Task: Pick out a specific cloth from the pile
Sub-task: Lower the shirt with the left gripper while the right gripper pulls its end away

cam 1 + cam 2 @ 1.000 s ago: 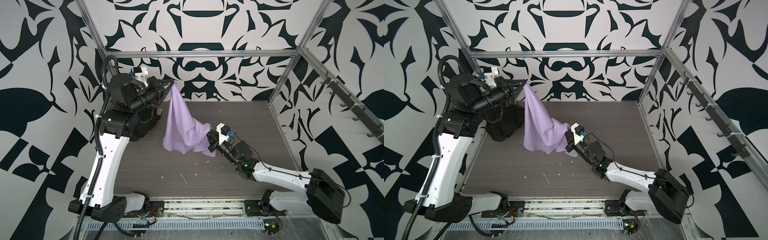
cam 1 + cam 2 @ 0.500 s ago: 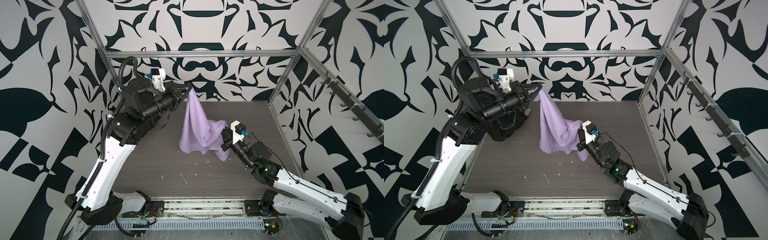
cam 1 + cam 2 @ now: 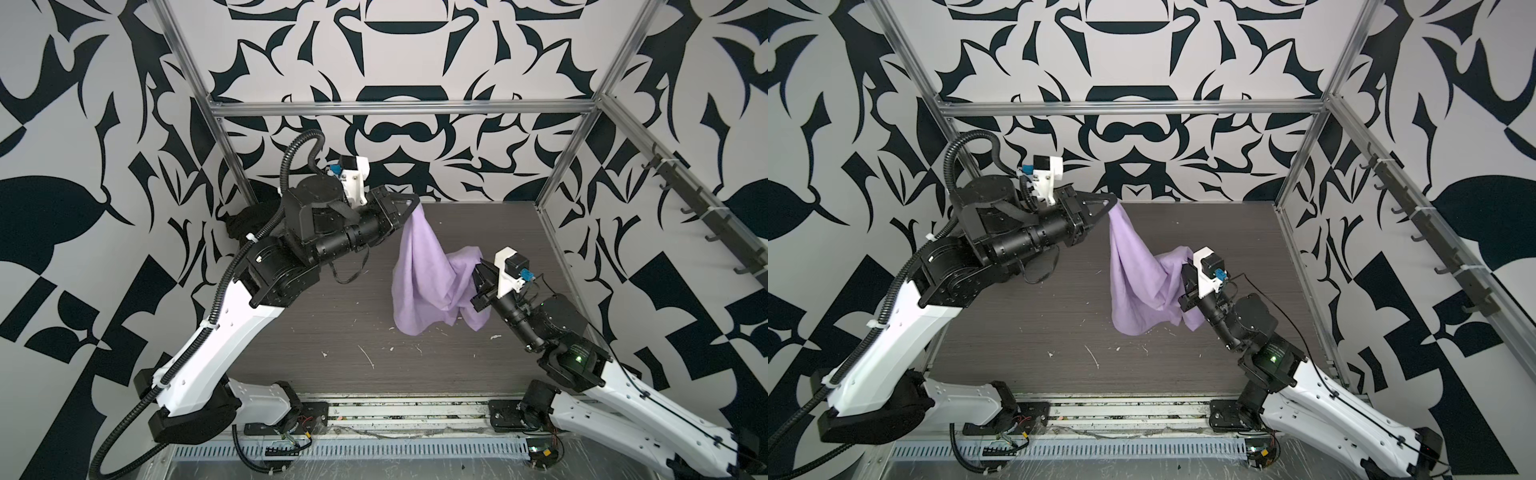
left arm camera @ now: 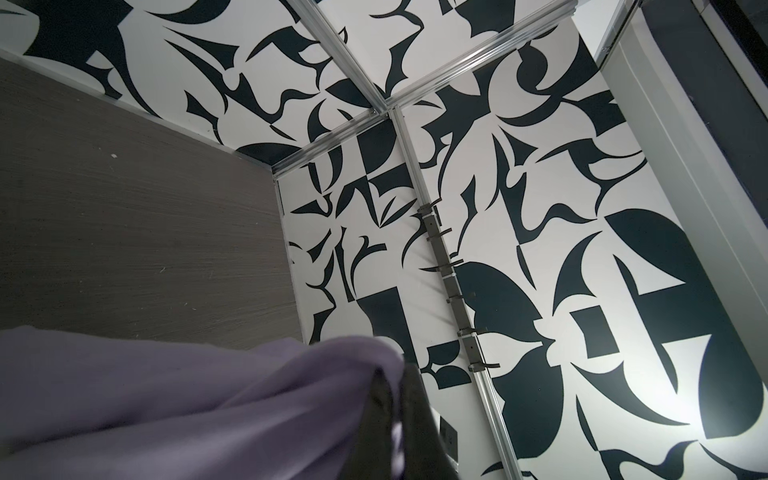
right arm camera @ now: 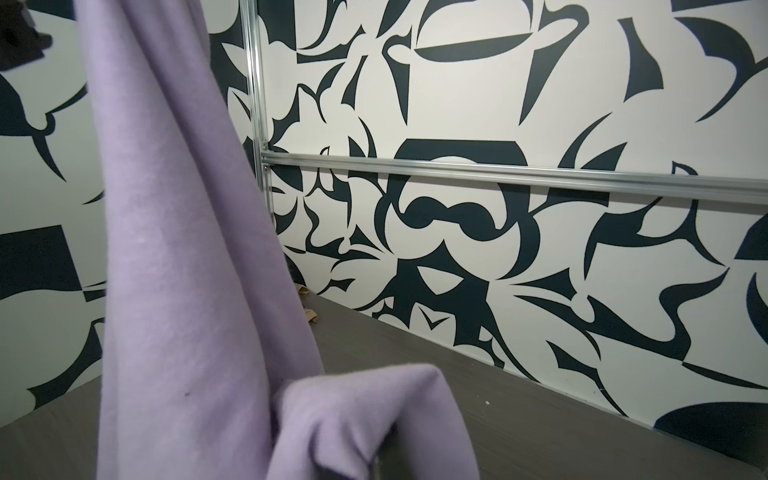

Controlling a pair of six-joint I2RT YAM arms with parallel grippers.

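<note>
The lilac cloth (image 3: 428, 286) (image 3: 1142, 286) hangs above the middle of the dark table in both top views, stretched between my two grippers. My left gripper (image 3: 417, 203) (image 3: 1113, 202) is shut on its top corner, held high. My right gripper (image 3: 478, 268) (image 3: 1187, 266) is shut on a second bunch of the cloth, lower and to the right. In the left wrist view the cloth (image 4: 187, 407) drapes beside a dark finger (image 4: 415, 415). In the right wrist view the cloth (image 5: 187, 249) folds over and hides the jaws. The pile (image 3: 249, 218) shows as black fabric in the back left corner, behind my left arm.
The table (image 3: 332, 324) carries small white scraps (image 3: 368, 357) near the front. A rail of hooks (image 3: 706, 220) runs along the right wall. Aluminium frame posts (image 3: 224, 137) stand at the back corners. Tan bits (image 5: 309, 316) lie at the foot of the back wall.
Both arms have moved to the right with the lilac cloth, carrying it away from the black pile to the table's middle. Both grips have held throughout.
</note>
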